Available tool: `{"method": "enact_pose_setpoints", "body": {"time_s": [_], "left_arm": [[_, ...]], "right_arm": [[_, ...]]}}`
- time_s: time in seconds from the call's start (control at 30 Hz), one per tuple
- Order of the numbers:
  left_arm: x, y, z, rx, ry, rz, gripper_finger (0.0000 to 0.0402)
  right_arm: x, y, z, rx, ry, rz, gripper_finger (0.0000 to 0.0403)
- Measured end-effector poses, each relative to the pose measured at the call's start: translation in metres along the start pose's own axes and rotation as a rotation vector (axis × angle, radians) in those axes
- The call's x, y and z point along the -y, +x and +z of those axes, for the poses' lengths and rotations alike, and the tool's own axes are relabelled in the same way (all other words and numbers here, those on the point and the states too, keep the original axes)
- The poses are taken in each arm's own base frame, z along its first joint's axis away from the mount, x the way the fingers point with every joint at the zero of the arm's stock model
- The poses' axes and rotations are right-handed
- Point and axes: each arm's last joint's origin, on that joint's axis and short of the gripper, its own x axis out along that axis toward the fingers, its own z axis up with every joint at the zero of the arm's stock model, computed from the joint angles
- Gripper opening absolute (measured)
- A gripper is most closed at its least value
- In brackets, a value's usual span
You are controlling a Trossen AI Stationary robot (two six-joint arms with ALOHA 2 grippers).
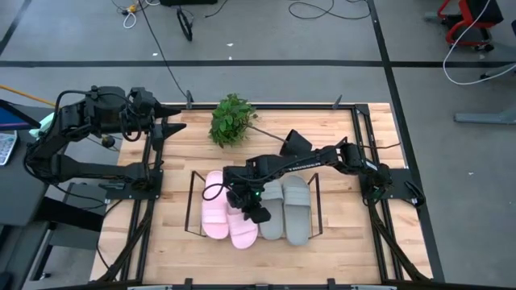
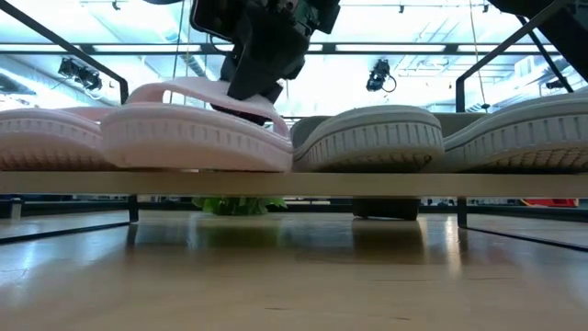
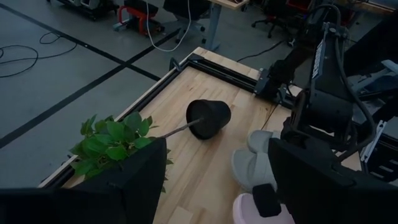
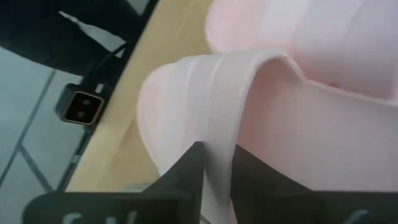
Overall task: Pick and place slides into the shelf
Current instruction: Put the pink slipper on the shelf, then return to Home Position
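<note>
Two light pink slides (image 1: pixel 214 213) (image 1: pixel 240 231) and two grey-green slides (image 1: pixel 272 217) (image 1: pixel 296 209) lie side by side, soles down, on the black wire shelf (image 1: pixel 192 187). My right gripper (image 1: pixel 247 205) reaches over the second pink slide (image 2: pixel 193 138) and is shut on its strap; the slide's sole rests on the shelf's deck (image 2: pixel 367 182). My left gripper (image 1: pixel 173 129) waits open at the table's far left corner, and the left wrist view shows nothing between its fingers (image 3: pixel 137 180). My right gripper pinches the second pink slide's strap at its edge (image 4: pixel 217 158) between its two fingers (image 4: pixel 189 171). The fingers come slanting down from the table's right and far side. The strap (image 2: pixel 207 92) arches up under the gripper while the sole lies flat on the shelf.
A green plant (image 1: pixel 232 121) in a black pot (image 1: pixel 296 142) lies tipped on its side at the table's far edge, behind the shelf. Black rails (image 1: pixel 371 161) run along the table's edges. Bare wood shows in front of the shelf (image 1: pixel 258 258).
</note>
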Motion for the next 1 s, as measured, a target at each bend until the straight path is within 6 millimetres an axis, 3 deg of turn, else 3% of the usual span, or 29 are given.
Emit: {"method": "enact_pose_setpoints", "body": {"time_s": [0.77, 1.0], "left_arm": [[0.0, 0.0, 0.0, -0.001, 0.012, 0.0, 0.0286], [0.0, 0.0, -0.001, -0.008, 0.013, -0.001, 0.0286]], "right_arm": [[-0.004, -0.024, 0.0, -0.017, 0.068, -0.141, 0.0131], [-0.012, -0.052, 0.002, 0.01, 0.089, -0.171, 0.014]]}}
